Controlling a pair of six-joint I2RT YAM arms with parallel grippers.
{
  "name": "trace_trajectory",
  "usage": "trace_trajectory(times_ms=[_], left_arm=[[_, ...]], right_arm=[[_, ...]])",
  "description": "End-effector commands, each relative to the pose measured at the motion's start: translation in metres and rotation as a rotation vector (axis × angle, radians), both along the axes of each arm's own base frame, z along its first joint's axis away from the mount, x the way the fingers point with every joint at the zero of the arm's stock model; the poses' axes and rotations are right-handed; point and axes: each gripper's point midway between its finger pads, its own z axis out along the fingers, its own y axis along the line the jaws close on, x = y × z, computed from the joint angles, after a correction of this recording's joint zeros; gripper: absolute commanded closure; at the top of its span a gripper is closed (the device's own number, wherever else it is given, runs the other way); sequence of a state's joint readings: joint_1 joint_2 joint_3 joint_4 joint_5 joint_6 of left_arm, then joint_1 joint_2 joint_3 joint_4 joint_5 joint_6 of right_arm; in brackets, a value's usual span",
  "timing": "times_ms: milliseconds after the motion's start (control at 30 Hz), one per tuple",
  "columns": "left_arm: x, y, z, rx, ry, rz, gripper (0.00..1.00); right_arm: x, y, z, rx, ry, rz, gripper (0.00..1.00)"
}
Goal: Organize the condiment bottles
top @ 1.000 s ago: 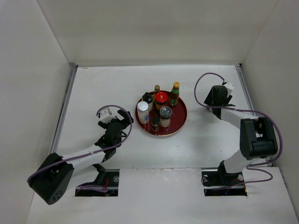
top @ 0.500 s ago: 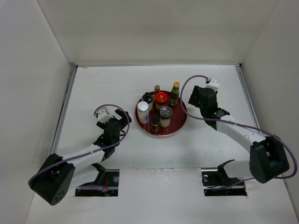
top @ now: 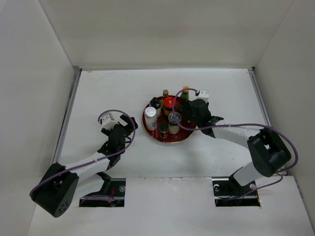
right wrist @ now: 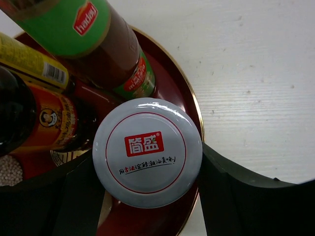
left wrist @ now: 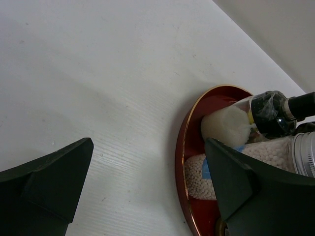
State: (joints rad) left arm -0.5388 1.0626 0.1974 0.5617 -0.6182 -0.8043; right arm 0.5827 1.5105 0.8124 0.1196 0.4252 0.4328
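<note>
Several condiment bottles stand on the round red tray (top: pixel 170 142): a white-capped bottle (top: pixel 150 118), a red-capped jar (top: pixel 170 104), a yellow-capped green bottle (top: pixel 184 93) and a silver-lidded jar (top: pixel 174 120). My right gripper (top: pixel 192 112) hangs over the tray's right side. In the right wrist view it (right wrist: pixel 147 156) is shut on a grey-lidded jar (right wrist: pixel 147 147), both fingers against the lid, beside the green-labelled bottle (right wrist: pixel 98 34). My left gripper (top: pixel 129 123) is open just left of the tray. In the left wrist view it (left wrist: pixel 147 147) holds nothing, with the tray rim (left wrist: pixel 182 147) and the white-capped bottle (left wrist: pixel 225 125) ahead.
White walls close in the table on the left, back and right. A dark bottle with a red and yellow label (right wrist: pixel 44 123) stands close to the held jar on the tray (right wrist: pixel 172 83). Bare white tabletop surrounds the tray.
My right arm has swung left from the table's right side to above the right part of the tray. The left gripper has hardly moved.
</note>
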Motion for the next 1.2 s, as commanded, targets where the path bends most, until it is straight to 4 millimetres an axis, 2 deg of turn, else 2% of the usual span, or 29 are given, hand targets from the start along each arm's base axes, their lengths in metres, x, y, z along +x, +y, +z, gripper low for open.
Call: trace_trajectory(times_ms=[0,67,133,267,367,500,600,667,800,967,1067,1167], left_arm=[[0.003,-0.001,0.009,-0.042,-0.033,0.005,0.00],[0.003,-0.001,0.008,-0.043,-0.029,0.001,0.00],[0.003,-0.002,0.010,-0.050,-0.034,-0.006,0.00],[0.004,-0.002,0.007,-0.043,-0.019,-0.004,0.00],[0.004,-0.003,0.006,-0.040,-0.008,-0.010,0.00],[0.003,0.003,0.004,-0.033,-0.011,0.005,0.00],[0.003,0.006,0.003,-0.024,-0.003,0.014,0.00],[0.005,0.004,0.000,-0.014,0.011,0.013,0.00],[0.009,0.001,-0.009,0.009,0.061,0.003,0.00],[0.014,0.001,-0.010,0.032,0.088,0.012,0.00],[0.013,0.006,-0.008,0.047,0.096,0.032,0.00],[0.014,0.010,-0.001,0.051,0.090,0.050,0.00]], right_arm=[[0.026,0.026,0.052,0.134,-0.155,-0.009,0.47],[0.025,0.025,0.044,0.123,-0.141,-0.012,0.45],[0.022,0.023,0.042,0.120,-0.139,-0.026,0.38],[0.018,0.019,0.052,0.120,-0.156,-0.037,0.10],[0.013,0.012,0.067,0.137,-0.186,-0.053,0.00],[0.003,-0.004,0.094,0.171,-0.239,-0.078,0.00],[-0.003,-0.030,0.110,0.187,-0.288,-0.135,0.00],[-0.007,-0.056,0.113,0.188,-0.319,-0.209,0.00],[-0.016,-0.112,0.106,0.223,-0.355,-0.363,0.00],[-0.029,-0.160,0.081,0.331,-0.395,-0.520,0.00],[-0.032,-0.166,0.062,0.346,-0.374,-0.542,0.00],[-0.034,-0.167,0.054,0.367,-0.376,-0.562,0.00]])
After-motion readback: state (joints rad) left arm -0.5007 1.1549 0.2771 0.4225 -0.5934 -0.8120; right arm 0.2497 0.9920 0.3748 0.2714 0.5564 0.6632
